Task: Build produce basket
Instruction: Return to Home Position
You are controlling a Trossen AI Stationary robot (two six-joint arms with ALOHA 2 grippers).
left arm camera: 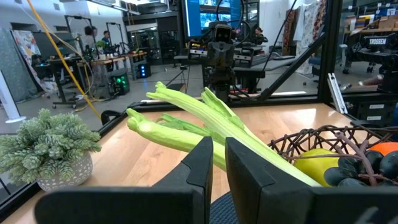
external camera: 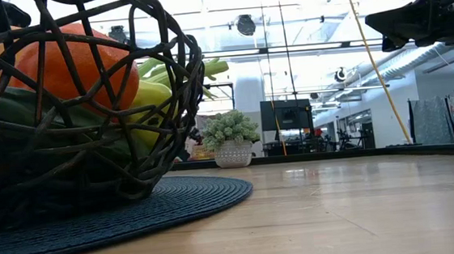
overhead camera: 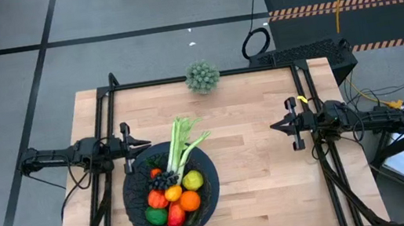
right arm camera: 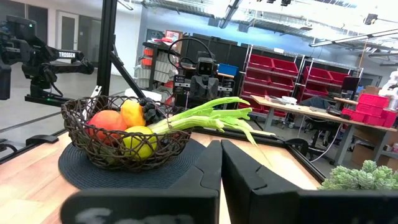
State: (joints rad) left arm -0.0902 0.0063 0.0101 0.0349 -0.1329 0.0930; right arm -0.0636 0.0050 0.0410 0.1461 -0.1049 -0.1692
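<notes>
The black woven basket (overhead camera: 135, 187) stands on a round dark mat (right arm camera: 81, 174) toward the table's near left. It holds the produce: an orange (overhead camera: 190, 201), a yellow-green fruit (overhead camera: 192, 181), dark grapes (overhead camera: 162, 179), red fruits (overhead camera: 175, 215) and a green one (overhead camera: 155, 215). The pale green celery (overhead camera: 180, 140) has its base in the basket, leans on the rim and sticks out toward the far edge. My left gripper (overhead camera: 148, 143) is slightly open, just left of the celery and above the basket's far-left rim. My right gripper (overhead camera: 273, 127) hovers shut over the table's right half.
A spiky grey-green ball plant in a pale pot (overhead camera: 202, 76) stands at the middle of the far edge. Bare wood (overhead camera: 251, 177) lies between the basket and the right arm. Black frame rails (overhead camera: 205, 75) run along the table's far edge and its sides.
</notes>
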